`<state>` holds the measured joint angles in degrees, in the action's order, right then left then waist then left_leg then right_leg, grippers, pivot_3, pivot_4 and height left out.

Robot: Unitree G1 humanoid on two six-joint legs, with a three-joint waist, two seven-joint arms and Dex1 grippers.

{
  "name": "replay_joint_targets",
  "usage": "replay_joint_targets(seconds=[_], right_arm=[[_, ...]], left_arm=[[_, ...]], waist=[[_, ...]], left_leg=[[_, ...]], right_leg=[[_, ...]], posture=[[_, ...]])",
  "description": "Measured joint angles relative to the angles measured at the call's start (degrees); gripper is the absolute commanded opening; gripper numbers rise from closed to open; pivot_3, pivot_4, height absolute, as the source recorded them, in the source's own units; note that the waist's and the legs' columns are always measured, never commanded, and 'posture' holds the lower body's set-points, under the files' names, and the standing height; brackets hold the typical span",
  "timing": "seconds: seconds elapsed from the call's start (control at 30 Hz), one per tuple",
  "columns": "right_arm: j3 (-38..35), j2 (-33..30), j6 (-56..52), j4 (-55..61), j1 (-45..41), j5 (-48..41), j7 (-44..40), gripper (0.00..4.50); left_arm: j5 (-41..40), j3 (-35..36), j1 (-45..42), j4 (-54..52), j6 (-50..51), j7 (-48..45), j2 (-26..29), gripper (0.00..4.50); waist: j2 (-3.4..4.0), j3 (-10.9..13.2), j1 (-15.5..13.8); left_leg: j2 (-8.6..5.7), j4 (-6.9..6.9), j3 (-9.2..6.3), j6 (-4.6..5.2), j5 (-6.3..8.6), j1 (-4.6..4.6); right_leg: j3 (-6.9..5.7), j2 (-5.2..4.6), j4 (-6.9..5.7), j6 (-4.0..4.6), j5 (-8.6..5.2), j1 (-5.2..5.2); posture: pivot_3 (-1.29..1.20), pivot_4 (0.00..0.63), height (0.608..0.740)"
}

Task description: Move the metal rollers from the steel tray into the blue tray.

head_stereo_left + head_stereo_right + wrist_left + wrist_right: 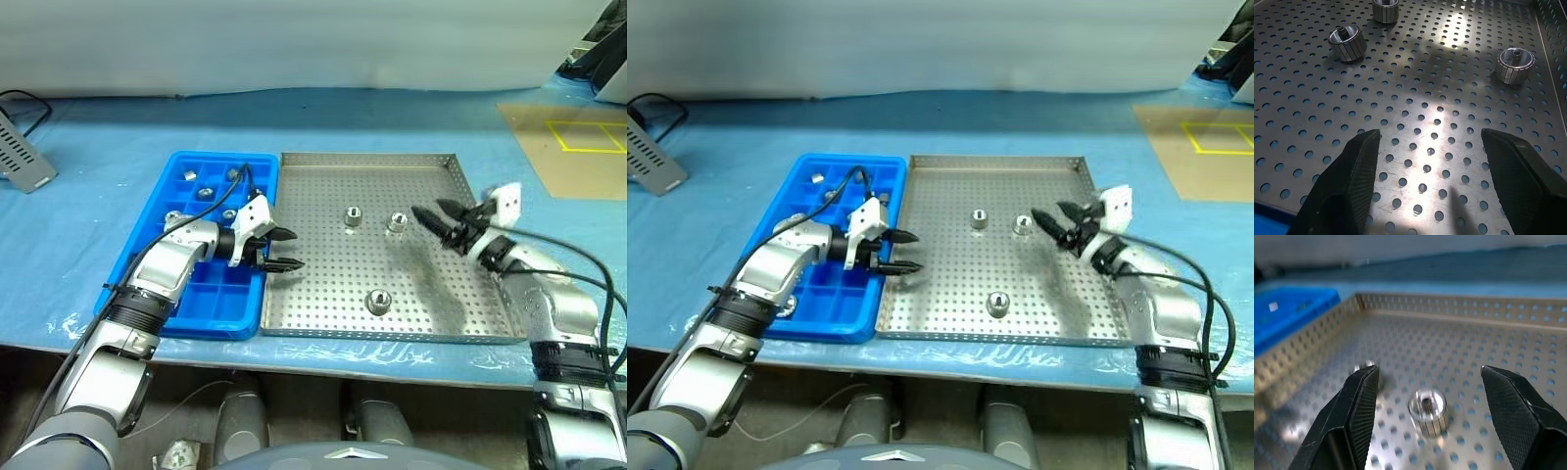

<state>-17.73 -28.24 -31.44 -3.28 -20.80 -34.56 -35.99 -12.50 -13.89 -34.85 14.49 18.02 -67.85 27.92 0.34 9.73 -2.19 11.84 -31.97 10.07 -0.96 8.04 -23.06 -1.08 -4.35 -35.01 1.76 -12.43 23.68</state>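
So, on my screens the steel tray (431, 186) sits just right of the blue tray (157, 225), touching it. Three metal rollers (378, 301) remain on the perforated floor; several already lie in blue compartments, though the left arm hides some, so I can't count them. Both the left gripper (280, 250) and right gripper (434, 217) stand open and empty, the right facing the nearest roller.

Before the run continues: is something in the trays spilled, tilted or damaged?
Nothing stands out. Three metal rollers stand upright on the steel tray; others sit inside the blue tray.
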Motion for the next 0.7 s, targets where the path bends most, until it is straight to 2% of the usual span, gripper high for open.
replay_joint_targets(seconds=[0.07, 0.13, 0.3, 0.53, 0.63, 0.7], right_arm=[[-3.79, 1.20, -8.29, 1.56, -1.99, -9.00, 1.47, 3.45], [-3.98, 1.72, -12.11, 3.03, -2.15, -12.19, 2.14, 3.45], [0.95, 0.75, -10.84, 6.51, -0.28, -8.07, 1.79, 3.45], [13.18, -18.26, -7.26, 14.43, 8.49, 0.22, -16.08, 3.45], [17.74, -22.15, -3.79, 14.07, 10.93, 5.38, -20.59, 3.45], [19.69, -21.78, -2.33, 12.94, 11.31, 7.30, -21.86, 3.45]], left_arm=[[-0.01, 0.00, -0.03, 0.00, -0.01, 0.03, -0.36, 3.49], [-0.02, 0.00, -0.05, 0.00, -0.02, 0.02, -0.46, 3.49], [0.03, 0.07, -0.03, -0.04, 0.03, 0.33, -0.54, 3.49], [0.01, 0.08, 0.65, -1.40, 0.58, 0.89, -0.40, 3.49], [0.02, 0.09, 0.66, -1.41, 0.78, 0.92, -0.09, 3.49], [0.04, 0.11, 0.66, -1.41, 0.97, 1.05, 0.03, 3.49]], waist=[[0.01, 0.00, -0.20], [0.01, -0.01, -0.30], [0.02, -0.01, -0.25], [0.03, 0.00, -0.43], [0.02, 0.01, -0.33], [0.02, 0.01, -0.13]], left_leg=[[0.02, 0.03, 0.00, 0.01, 0.01, 0.00], [0.02, 0.08, 0.00, 0.02, 0.01, -0.01], [0.01, 0.07, 0.00, 0.00, 0.01, -0.02], [0.01, 0.13, -0.01, 0.07, 0.06, 0.00], [0.03, 0.14, -0.01, 0.06, 0.05, 0.03], [0.01, 0.13, -0.01, 0.06, 0.05, 0.04]], right_leg=[[-0.05, 0.01, 0.05, 0.01, -0.01, -0.05], [-0.08, 0.01, 0.12, 0.01, -0.01, -0.06], [-0.08, 0.00, 0.13, 0.00, 0.00, -0.05], [-0.08, -0.02, 0.30, -0.04, -0.03, -0.14], [-0.10, -0.01, 0.29, -0.04, -0.03, -0.15], [-0.07, -0.02, 0.27, -0.05, -0.03, -0.13]], posture=[[-0.21, 0.150, 0.740], [-0.21, 0.150, 0.740], [-0.20, 0.150, 0.740], [-0.20, 0.150, 0.740], [-0.19, 0.150, 0.740], [-0.19, 0.150, 0.740]])
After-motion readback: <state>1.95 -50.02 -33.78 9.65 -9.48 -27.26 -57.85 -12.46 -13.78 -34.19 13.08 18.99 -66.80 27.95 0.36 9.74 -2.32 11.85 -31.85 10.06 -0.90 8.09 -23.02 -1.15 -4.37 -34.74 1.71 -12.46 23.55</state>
